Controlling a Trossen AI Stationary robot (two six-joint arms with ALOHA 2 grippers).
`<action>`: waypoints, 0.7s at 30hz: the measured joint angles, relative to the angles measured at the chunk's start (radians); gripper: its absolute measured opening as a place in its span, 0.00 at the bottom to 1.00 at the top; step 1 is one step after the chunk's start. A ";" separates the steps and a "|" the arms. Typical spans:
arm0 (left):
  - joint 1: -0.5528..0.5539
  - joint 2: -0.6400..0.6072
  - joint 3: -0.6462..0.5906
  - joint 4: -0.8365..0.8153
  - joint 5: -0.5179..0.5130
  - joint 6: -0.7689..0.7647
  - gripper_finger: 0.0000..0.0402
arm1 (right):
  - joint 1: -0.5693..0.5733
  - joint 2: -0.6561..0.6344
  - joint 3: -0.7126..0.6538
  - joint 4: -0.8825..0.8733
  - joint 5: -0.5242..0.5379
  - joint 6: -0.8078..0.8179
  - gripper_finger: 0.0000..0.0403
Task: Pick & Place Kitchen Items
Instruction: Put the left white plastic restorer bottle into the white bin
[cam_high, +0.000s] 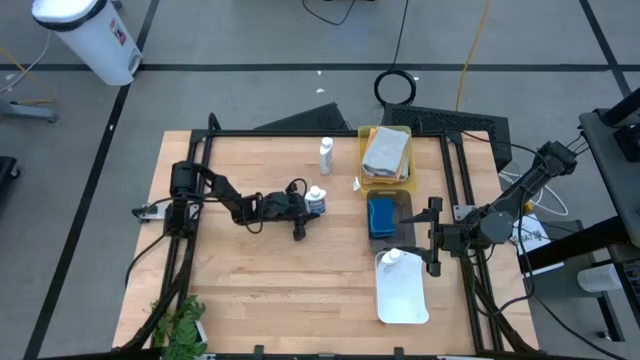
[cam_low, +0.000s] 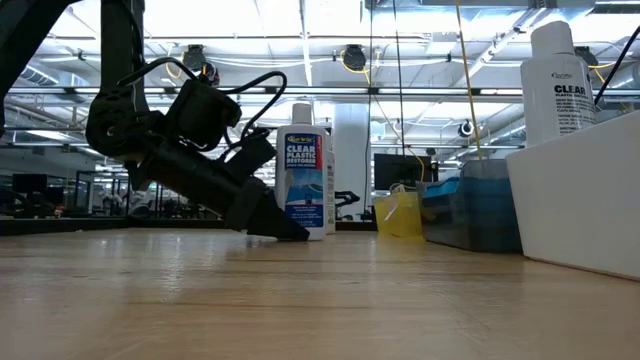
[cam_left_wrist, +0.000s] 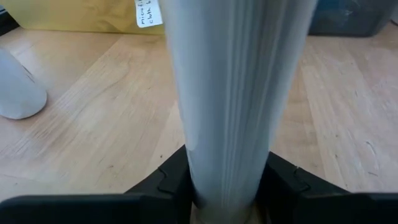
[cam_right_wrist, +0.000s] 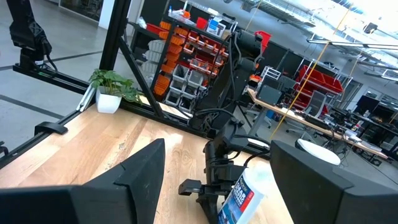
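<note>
On the left of the tabletop (cam_high: 250, 290) we have our left hand (cam_high: 310, 208) reaching in low from its own side, and the bottle (cam_high: 316, 200) it is after stands directly ahead of it, upright, with its long axis vertical and the fingers meeting it from the side near its base. In the left wrist view the bottle fills the gap between the two dark fingers (cam_left_wrist: 163, 180), which press against its white body on either side, so we judge the hand partly closed around it and gripping; the low view shows the same hand tilted down at the bottle's foot, the bottle seeming to sit on the wood. A second bottle (cam_high: 325, 155) stands apart, further back. Moving right, the yellow tray (cam_high: 368, 183) carries a folded grey towel (cam_high: 385, 152), the dark grey tray (cam_high: 398, 238) holds a blue sponge (cam_high: 381, 213), and the white tray (cam_high: 404, 298) has a third bottle (cam_high: 391, 259) at its far end. Our right hand (cam_high: 433, 235) waits at the right edge beside those trays, jaws spread wide and empty. The left arm is plainly the nearer one, and the coming move likely turns on lifting the bottle straight up before carrying it rightward to a tray.
</note>
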 joint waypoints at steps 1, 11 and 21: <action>0.000 0.000 0.000 0.000 0.000 0.000 0.33 | 0.000 0.000 0.000 0.000 0.000 0.000 0.64; 0.000 0.000 0.000 0.000 0.000 -0.004 0.34 | 0.000 0.000 0.000 0.000 0.000 0.000 0.64; 0.000 0.000 0.000 0.000 0.000 -0.004 0.32 | 0.000 0.000 0.000 0.000 0.000 0.000 0.64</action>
